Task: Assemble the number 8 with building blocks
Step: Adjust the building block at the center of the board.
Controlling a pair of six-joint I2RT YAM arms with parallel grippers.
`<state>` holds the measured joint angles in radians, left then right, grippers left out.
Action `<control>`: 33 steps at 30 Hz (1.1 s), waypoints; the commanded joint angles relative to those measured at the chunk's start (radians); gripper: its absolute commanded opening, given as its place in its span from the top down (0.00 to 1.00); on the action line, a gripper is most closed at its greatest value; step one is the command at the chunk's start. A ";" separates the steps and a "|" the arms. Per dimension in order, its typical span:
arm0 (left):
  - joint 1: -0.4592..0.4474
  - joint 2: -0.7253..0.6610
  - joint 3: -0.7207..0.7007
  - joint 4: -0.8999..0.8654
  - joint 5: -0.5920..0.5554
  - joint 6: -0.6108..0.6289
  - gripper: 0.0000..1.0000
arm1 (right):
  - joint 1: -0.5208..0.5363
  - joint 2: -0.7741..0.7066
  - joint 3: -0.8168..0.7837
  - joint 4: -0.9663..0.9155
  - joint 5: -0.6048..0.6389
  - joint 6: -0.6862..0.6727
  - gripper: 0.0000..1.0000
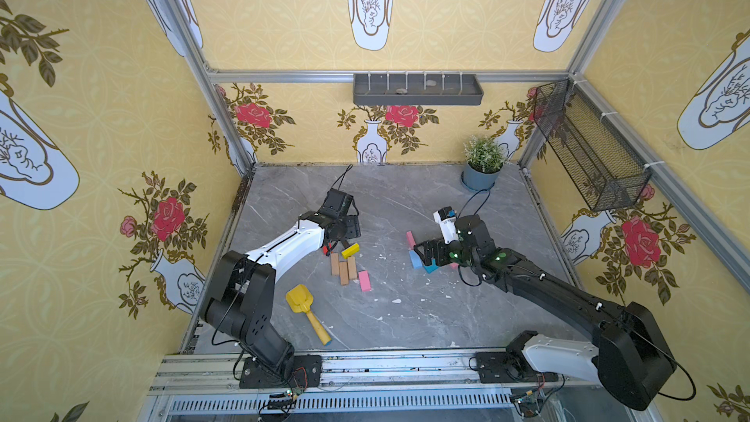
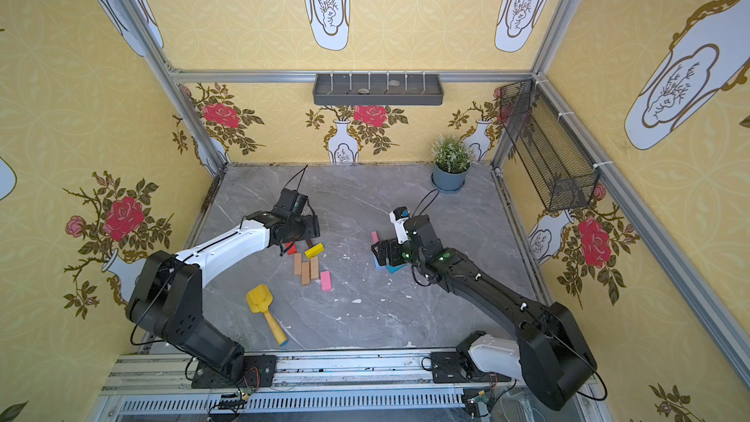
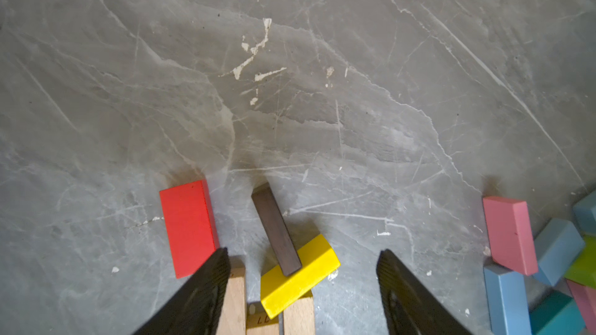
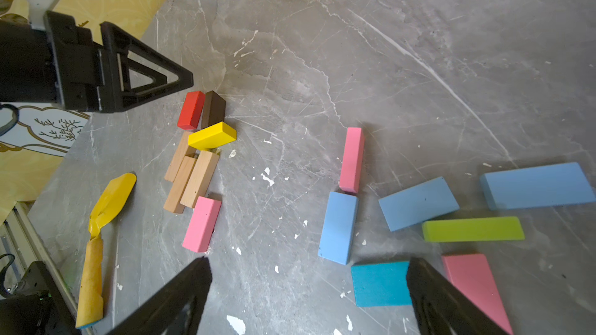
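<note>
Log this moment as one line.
left claw: open, empty, over yellow block | right claw: open, empty, above teal block | number 8: not yet formed

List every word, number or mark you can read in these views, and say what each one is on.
"LL": faint dark marks on the tan wooden block beside the yellow block, seen in the left wrist view. They may be "77" upside down; I cannot tell which.
Nothing else can be read: the remaining blocks, the yellow shovel and the wallpaper show no lettering.
</note>
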<state>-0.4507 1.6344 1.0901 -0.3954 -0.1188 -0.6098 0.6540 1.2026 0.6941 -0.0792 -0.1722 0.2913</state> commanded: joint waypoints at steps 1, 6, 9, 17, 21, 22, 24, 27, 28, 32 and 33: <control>0.006 0.034 0.014 0.039 0.021 -0.021 0.29 | -0.003 -0.017 -0.017 0.000 0.011 0.023 0.02; 0.006 0.077 0.021 0.048 0.039 -0.037 0.33 | -0.004 -0.019 -0.027 -0.002 0.010 0.028 0.03; 0.006 0.097 0.023 0.044 0.040 -0.041 0.35 | -0.006 -0.012 -0.025 -0.002 0.010 0.029 0.03; 0.006 0.138 0.016 0.031 0.015 -0.046 0.42 | -0.009 0.008 -0.026 -0.002 0.004 0.031 0.02; 0.006 0.161 0.017 0.030 0.010 -0.045 0.46 | -0.010 0.020 -0.027 -0.002 0.000 0.031 0.03; 0.006 0.168 0.019 0.029 0.008 -0.044 0.48 | -0.011 0.022 -0.026 -0.002 -0.001 0.033 0.02; 0.006 0.178 0.021 0.030 0.004 -0.043 0.50 | -0.011 0.026 -0.025 -0.004 -0.004 0.032 0.02; 0.006 0.190 0.024 0.027 0.003 -0.041 0.61 | -0.011 0.029 -0.028 -0.003 -0.007 0.035 0.02; 0.006 0.190 0.024 0.029 0.002 -0.040 0.66 | -0.012 0.031 -0.030 -0.002 -0.007 0.035 0.03; 0.006 0.186 0.028 0.042 0.019 -0.022 0.81 | -0.014 0.035 -0.035 0.004 -0.013 0.038 0.02; 0.006 0.186 0.027 0.050 0.028 -0.017 0.86 | -0.014 0.038 -0.034 0.004 -0.016 0.039 0.03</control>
<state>-0.4454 1.8172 1.1137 -0.3614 -0.1040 -0.6472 0.6411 1.2362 0.6609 -0.0795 -0.1764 0.3206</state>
